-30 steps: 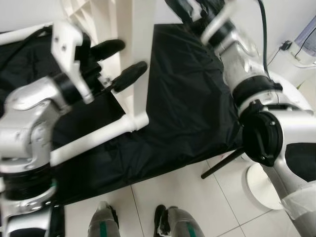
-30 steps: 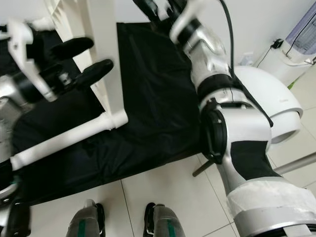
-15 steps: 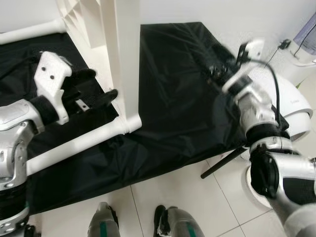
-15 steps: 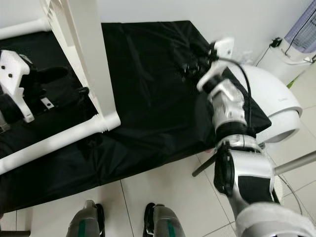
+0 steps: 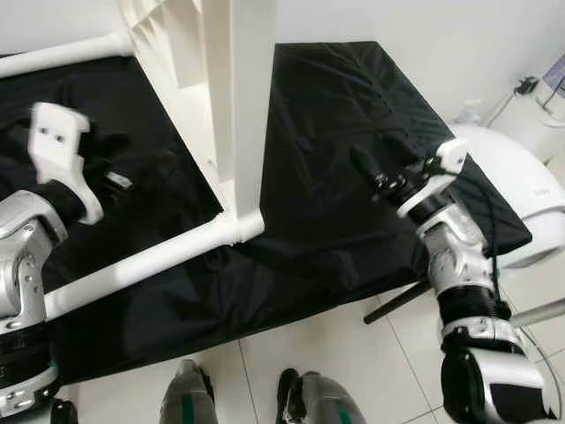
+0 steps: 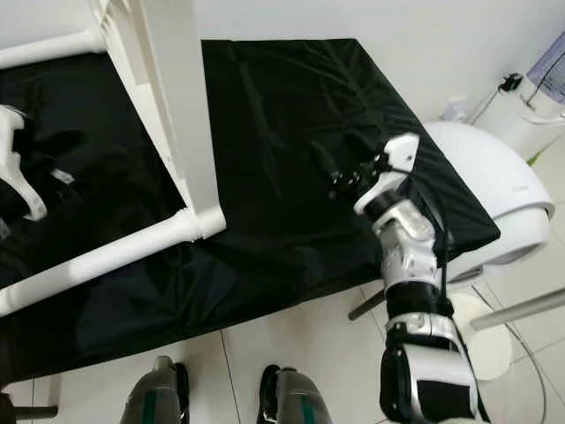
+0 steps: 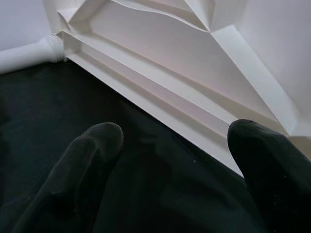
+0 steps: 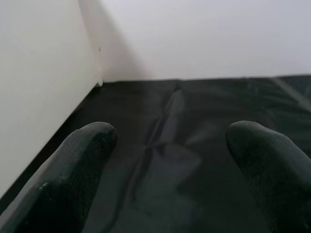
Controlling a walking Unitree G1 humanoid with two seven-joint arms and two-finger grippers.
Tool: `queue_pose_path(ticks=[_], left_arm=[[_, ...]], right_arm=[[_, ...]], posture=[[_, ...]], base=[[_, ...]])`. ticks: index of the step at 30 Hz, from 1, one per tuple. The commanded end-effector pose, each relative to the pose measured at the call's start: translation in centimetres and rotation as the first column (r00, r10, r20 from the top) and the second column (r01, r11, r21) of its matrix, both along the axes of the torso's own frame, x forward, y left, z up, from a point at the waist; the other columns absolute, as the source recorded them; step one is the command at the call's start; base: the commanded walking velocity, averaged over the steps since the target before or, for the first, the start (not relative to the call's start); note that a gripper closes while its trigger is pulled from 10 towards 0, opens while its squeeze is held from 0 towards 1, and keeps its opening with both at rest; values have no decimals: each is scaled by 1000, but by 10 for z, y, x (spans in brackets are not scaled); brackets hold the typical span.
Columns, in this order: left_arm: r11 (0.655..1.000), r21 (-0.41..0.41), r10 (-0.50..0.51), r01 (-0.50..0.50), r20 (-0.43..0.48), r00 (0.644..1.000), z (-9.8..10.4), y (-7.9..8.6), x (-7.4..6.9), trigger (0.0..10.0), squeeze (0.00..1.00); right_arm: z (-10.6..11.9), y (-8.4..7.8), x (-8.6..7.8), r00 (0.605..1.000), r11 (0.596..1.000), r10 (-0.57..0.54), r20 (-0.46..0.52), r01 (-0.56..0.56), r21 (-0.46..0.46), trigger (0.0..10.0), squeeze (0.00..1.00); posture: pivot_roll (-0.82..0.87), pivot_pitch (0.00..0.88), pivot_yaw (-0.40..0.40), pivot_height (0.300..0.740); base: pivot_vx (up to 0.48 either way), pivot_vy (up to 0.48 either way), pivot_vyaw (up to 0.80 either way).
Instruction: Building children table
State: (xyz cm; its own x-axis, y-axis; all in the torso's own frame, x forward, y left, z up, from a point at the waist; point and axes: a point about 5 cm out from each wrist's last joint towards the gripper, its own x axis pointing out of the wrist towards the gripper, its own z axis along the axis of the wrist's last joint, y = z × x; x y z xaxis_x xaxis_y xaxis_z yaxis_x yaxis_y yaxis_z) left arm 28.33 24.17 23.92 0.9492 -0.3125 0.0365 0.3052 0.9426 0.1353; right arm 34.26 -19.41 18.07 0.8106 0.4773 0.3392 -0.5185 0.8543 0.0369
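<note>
white table frame [image 5: 231, 106] on black cloth [image 5: 353, 150], both claws wide, empty

We seem to be in a plain home room: glossy white floor tiles [image 5: 335, 353], bare white wall [image 6: 424, 35], and a rounded white plastic appliance [image 6: 494, 190] plugged in nearby.

white table top [image 5: 231, 79] cut off above; left end effector [image 5: 106, 168] blurred.

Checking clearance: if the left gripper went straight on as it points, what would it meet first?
Probably the ribbed underside of the white tabletop, standing on edge just beyond the open left gripper; depth is uncertain.
</note>
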Motion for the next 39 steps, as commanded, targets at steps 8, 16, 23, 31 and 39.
queue_pose_path(ticks=[8, 16, 23, 31, 39], left_arm=[[988, -53, 143, -145, -29, 989, -21, -12, -3, 10000, 0], [951, -117, 288, -286, -3, 958, -37, -32, -1, 10000, 0], [895, -88, 439, -437, -2, 898, -52, -37, -5, 10000, 0], [862, -44, 507, -505, 58, 860, -62, -38, -8, 10000, 0], [849, -72, 528, -523, 106, 843, -58, -45, -10, 10000, 0]], right_arm=[[-13, 1, -23, 996, 996, -86, -29, 86, 11, 10000, 0], [-6, 26, -37, 978, 978, -207, 5, 207, 7, 10000, 0], [-10, 49, -49, 975, 975, -222, -3, 222, -5, 10000, 0], [-13, 54, -57, 972, 972, -230, 41, 231, -43, 10000, 0], [-9, 62, -58, 973, 974, -219, 71, 222, -50, 10000, 0]], posture=[[86, 169, -81, 740], [80, 158, -69, 740], [76, 147, -82, 740], [72, 124, -98, 740], [93, 90, -94, 740]], base=[[0, 0, 0], [0, 0, 0], [0, 0, 0], [0, 0, 0], [0, 0, 0]])
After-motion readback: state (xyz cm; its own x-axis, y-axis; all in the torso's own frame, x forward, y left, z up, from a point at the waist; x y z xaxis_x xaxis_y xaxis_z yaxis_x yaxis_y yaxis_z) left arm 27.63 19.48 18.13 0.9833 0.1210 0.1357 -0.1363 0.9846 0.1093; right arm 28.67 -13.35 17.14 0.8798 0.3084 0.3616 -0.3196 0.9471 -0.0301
